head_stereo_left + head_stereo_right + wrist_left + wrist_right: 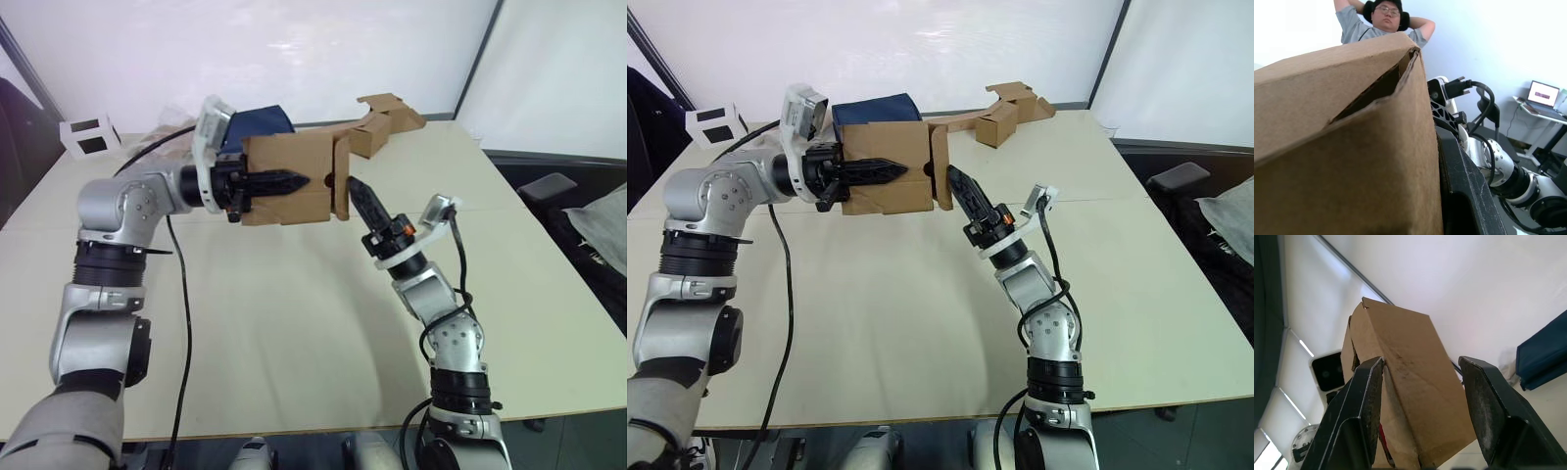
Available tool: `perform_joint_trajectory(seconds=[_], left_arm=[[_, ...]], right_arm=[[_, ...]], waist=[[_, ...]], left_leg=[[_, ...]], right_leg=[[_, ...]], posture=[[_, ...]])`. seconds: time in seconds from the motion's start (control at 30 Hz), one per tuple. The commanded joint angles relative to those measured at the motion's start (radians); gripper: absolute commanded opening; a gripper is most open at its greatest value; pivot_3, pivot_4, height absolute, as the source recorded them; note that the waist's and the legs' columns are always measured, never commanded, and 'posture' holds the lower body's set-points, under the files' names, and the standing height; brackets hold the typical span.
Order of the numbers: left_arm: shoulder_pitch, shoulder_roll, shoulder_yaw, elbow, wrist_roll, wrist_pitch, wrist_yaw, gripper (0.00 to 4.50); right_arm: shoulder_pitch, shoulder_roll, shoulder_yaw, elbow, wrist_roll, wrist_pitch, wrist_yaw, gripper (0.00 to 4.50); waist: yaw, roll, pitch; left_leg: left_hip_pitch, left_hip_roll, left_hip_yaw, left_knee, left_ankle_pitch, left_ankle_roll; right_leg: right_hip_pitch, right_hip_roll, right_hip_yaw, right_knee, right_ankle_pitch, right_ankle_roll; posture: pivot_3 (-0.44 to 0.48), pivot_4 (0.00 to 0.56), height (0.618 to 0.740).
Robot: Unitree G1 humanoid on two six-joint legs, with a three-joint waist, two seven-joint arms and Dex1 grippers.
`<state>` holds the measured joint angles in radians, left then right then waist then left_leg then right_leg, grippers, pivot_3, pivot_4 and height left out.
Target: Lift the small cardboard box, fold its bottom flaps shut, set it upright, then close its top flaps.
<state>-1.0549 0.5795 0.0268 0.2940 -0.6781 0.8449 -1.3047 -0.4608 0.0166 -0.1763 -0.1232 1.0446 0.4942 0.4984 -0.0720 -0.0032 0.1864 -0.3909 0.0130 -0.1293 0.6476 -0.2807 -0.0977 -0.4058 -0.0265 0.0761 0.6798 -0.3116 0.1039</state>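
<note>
Corrugated cardboard box (289, 179) held in the air over the tabletop (294, 323), left gripper (284, 182) pinching its side wall. Right gripper (1422, 416) spread, fingers straddling the flap end (341, 179). Looks light, empty, walls thin: likely dents if squeezed. Best grip is near edges and corners; flaps should bend at the creases.

Pale table (294, 323); far edge carries white box with black squares (89, 135), brown strip-joined box (377, 122), dark blue object (877, 108).
</note>
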Motion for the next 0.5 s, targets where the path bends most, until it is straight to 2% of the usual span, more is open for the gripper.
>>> perform_joint_trajectory(seconds=[0.03, 0.5], left_arm=[[-0.016, 0.001, 0.021, -0.027, -0.013, -0.010, -0.006, 0.00], [-0.008, -0.009, 0.028, -0.033, -0.018, -0.010, 0.011, 0.00]], right_arm=[[-0.008, 0.007, 0.018, -0.039, 0.003, 0.000, 0.006, 2.51], [-0.023, 0.018, 0.015, -0.008, -0.044, -0.039, -0.015, 2.51]], waist=[[0.000, 0.000, 0.000], [0.000, 0.000, 0.000]], left_leg=[[0.000, 0.000, 0.000, 0.000, 0.000, 0.000], [0.000, 0.000, 0.000, 0.000, 0.000, 0.000]], right_leg=[[0.000, 0.000, 0.000, 0.000, 0.000, 0.000], [0.000, 0.000, 0.000, 0.000, 0.000, 0.000]], posture=[[0.000, 0.150, 0.740], [0.000, 0.150, 0.740]])
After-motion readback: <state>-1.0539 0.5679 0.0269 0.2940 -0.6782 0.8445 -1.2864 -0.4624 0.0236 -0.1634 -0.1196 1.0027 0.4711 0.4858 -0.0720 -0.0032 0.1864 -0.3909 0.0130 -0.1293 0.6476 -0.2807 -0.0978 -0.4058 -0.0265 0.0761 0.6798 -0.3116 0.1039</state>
